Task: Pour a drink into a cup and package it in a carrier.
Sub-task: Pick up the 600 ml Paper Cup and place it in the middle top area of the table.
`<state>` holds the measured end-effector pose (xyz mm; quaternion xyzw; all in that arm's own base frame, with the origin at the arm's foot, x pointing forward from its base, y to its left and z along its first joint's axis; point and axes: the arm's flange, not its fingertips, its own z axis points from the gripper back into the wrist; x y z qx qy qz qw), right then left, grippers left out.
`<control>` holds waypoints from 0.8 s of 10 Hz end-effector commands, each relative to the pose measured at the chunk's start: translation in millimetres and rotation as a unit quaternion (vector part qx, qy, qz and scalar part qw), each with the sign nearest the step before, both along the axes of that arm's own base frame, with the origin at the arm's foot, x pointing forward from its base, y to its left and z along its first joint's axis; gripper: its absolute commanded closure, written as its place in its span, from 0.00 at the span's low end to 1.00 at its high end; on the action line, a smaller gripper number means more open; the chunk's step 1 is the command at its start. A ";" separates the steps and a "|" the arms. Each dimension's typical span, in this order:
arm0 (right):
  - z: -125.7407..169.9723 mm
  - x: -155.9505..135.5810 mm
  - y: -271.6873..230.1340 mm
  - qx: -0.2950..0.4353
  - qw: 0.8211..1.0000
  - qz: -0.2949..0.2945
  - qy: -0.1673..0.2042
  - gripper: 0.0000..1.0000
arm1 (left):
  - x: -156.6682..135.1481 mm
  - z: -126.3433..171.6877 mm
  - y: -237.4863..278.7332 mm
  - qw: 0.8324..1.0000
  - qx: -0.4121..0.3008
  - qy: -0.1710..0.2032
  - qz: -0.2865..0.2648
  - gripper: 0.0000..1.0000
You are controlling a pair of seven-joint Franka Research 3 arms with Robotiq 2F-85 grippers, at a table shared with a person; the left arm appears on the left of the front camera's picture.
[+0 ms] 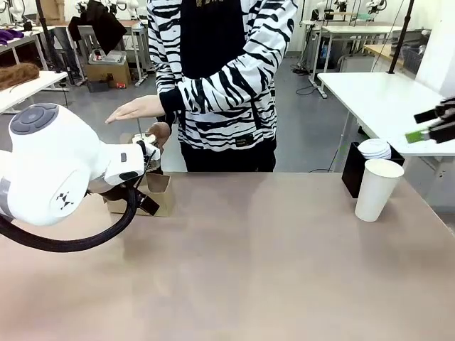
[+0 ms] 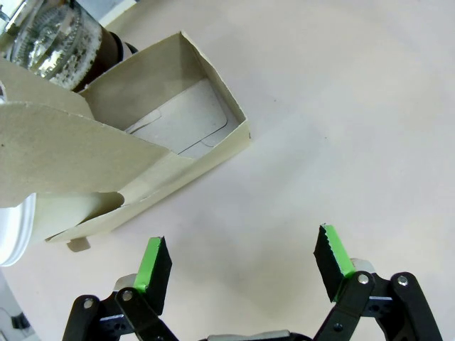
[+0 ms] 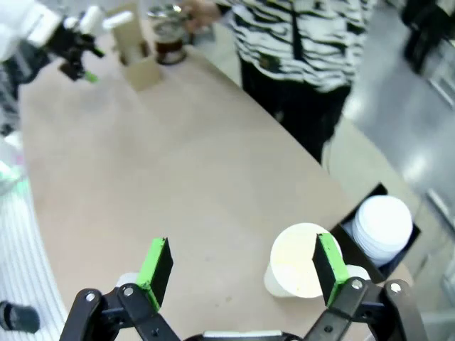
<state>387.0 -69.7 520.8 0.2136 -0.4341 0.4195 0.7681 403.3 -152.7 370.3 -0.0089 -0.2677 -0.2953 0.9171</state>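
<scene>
"The cup (image 1: 377, 188) stands on the worktop (image 1: 249, 270) at the right of the front view, just beside a black box (image 1: 352, 170) of white lids (image 1: 373, 148). The right gripper (image 1: 421, 126) hangs above it at the right edge, apart from it."

"And the drink?"

"At the left, in the glass carafe (image 1: 147, 158) behind the carrier (image 1: 160, 195). The person has one hand (image 1: 160, 131) on the carafe and the other hand (image 1: 135, 109) held flat above it."

"What about the left wrist view?"

"The left gripper (image 2: 243, 241) has its fingers spread wide over bare worktop, holding nothing. The carrier (image 2: 199, 167) fills the upper left, one compartment empty, and the carafe (image 2: 57, 35) sits behind it with the dark drink (image 2: 110, 50) inside."

"The right wrist view?"

"The right gripper (image 3: 242, 245) is also spread wide and empty. The cup (image 3: 302, 270) sits at lower right, close to one finger, and looks empty inside. The carrier (image 3: 142, 67) and carafe (image 3: 169, 42) are far off at the upper left."

"So which step is in hand?"

"Probably partway through, since one lidded cup is already in the carrier. The next move likely calls for bringing cup and carafe together, with a centred, upright grip on the cup."
</scene>
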 end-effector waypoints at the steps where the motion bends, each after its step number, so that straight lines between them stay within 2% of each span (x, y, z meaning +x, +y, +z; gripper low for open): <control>1: -31.7 28.1 -4.0 0.033 0.999 0.020 0.017 0.00 | 0.0 0.1 0.6 1.000 -0.001 0.000 0.000 0.00; 2: 0.0 0.0 0.0 0.000 1.000 0.000 0.000 0.00 | 0.0 0.1 0.6 1.000 -0.001 0.000 0.000 0.00; 5: 0.0 0.0 0.0 0.000 1.000 0.000 0.000 0.00 | 0.0 0.1 0.6 1.000 -0.001 0.000 0.000 0.00; 6: -8.9 3.1 -1.3 0.008 1.000 0.003 0.002 0.00 | 0.0 0.1 0.6 1.000 -0.001 0.000 0.000 0.00; 7: -27.1 16.3 -34.5 0.042 0.999 0.007 0.018 0.00 | 0.0 0.1 0.6 1.000 -0.001 0.000 0.000 0.00; 8: -47.9 19.8 -65.5 0.083 0.996 0.024 0.007 0.00 | 0.0 0.1 0.6 1.000 -0.001 0.000 0.000 0.00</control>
